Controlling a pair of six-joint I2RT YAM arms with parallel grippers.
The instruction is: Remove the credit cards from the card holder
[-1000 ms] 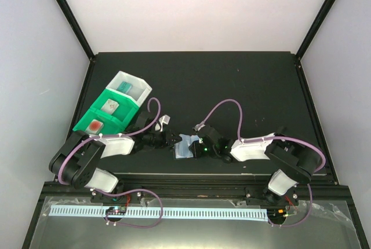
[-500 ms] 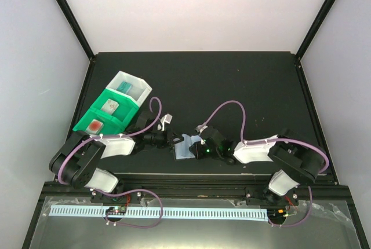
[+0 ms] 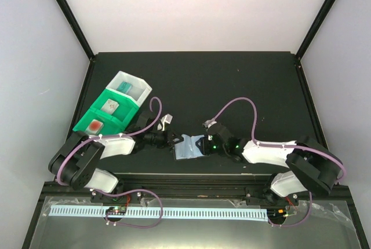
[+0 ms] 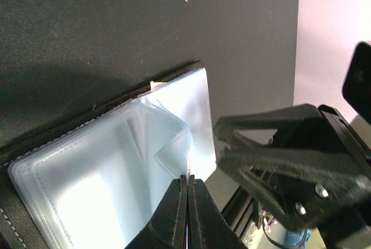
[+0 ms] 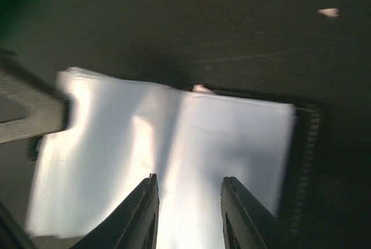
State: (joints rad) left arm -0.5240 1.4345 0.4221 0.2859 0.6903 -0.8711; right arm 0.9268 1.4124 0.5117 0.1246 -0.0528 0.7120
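**Card holder**: lies open on the black table, near its front edge and between the two grippers, pale clear pockets facing up. A small pale corner shows at its far edge. Whether the pockets hold a card cannot be told.

**Left gripper**: fingers closed together, apparently pinching a lifted pocket leaf at its fold.

**Right gripper**: fingers narrowly apart, holding nothing, poised over the pocket stack. This view is blurred.

**Credit cards:** a teal card sits in the white bin. A pale card and a red-marked card sit in the green bins.

**Step in hand, as judged:** part the leaves and check for a remaining card. The left pinch should hold the leaf taut. The right fingers should enter at the pocket mouth and grip card, not plastic.

**Clearance:** the front edge is close and the two grippers crowd each other. Open table lies beyond and to the right, and the bins are well apart to the left.
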